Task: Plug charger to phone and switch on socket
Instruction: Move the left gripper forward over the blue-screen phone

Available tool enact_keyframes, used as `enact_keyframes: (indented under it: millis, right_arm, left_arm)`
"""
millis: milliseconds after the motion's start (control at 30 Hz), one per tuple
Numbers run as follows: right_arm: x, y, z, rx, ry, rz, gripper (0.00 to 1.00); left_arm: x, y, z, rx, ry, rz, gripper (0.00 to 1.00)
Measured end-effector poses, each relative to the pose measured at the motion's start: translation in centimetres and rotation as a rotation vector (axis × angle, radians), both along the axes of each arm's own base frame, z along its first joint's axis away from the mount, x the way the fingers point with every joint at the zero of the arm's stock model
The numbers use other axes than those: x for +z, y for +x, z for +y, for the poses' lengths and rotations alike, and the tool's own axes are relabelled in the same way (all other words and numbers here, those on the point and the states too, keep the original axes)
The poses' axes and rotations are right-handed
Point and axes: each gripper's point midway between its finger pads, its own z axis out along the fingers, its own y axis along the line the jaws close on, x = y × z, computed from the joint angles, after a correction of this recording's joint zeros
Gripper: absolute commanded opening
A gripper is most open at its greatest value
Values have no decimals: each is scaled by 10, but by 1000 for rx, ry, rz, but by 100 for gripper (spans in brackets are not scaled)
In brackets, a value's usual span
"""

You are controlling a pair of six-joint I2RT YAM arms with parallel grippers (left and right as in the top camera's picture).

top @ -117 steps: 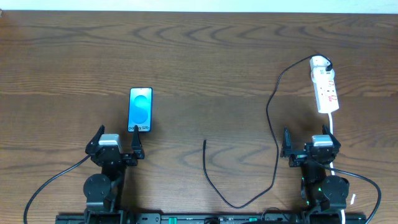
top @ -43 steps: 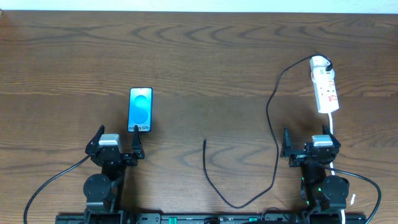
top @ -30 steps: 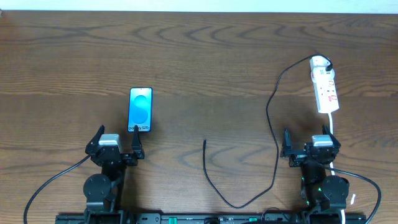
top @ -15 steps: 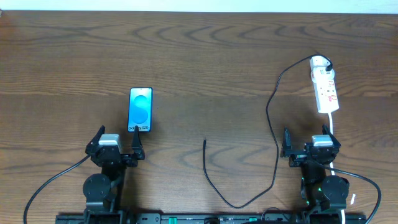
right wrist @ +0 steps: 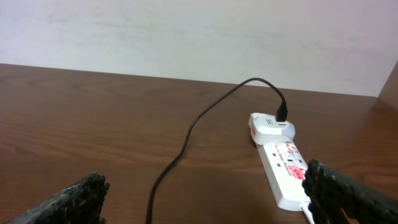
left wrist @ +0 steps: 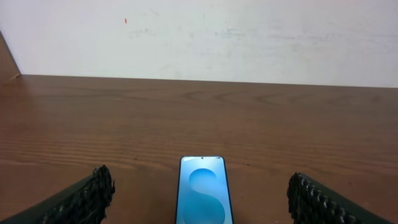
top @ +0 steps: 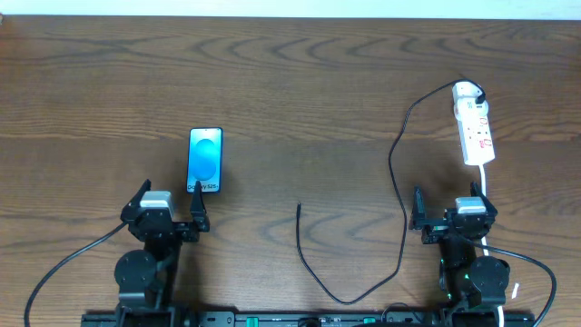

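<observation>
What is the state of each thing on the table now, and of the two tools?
phone: lying flat, screen lit, nothing plugged in.
socket: lying flat; switch position cannot be told.
charger: one end plugged in at the socket's far end, free tip lying on the table, apart from the phone.
left tool: open, empty.
right tool: open, empty.

The phone (top: 205,160) lies on the table (top: 290,82) just ahead of the left gripper (top: 172,203). The socket (top: 474,123) lies ahead of the right gripper (top: 452,209). The charger (top: 391,163) runs from the socket's far end to mid-table, its tip right of the phone.
</observation>
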Motion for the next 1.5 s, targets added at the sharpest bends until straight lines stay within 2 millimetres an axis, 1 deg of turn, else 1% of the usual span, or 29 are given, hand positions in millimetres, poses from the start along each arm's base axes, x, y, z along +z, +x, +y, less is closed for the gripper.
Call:
enact_keyframes:
  millis: [167,367,600,900,1033,1233,1500]
  right_arm:
    - [0,0,0,0,0,0,99]
    - [0,0,0,0,0,-2,99]
    - [0,0,0,0,0,-2,99]
    - [0,0,0,0,0,-2,99]
    - [0,0,0,0,0,-2,99]
    - [0,0,0,0,0,-2,99]
    - [0,0,0,0,0,-2,99]
  left_arm:
    - [4,4,0,0,0,39,91]
    - [19,15,0,0,1,95,91]
    - [31,30,0,0,2,220,91]
    - [50,47,0,0,3,357,91]
    - [57,58,0,0,3,424,91]
    - [50,75,-1,0,4,558,91]
    - [30,91,-1,0,5,745,91]
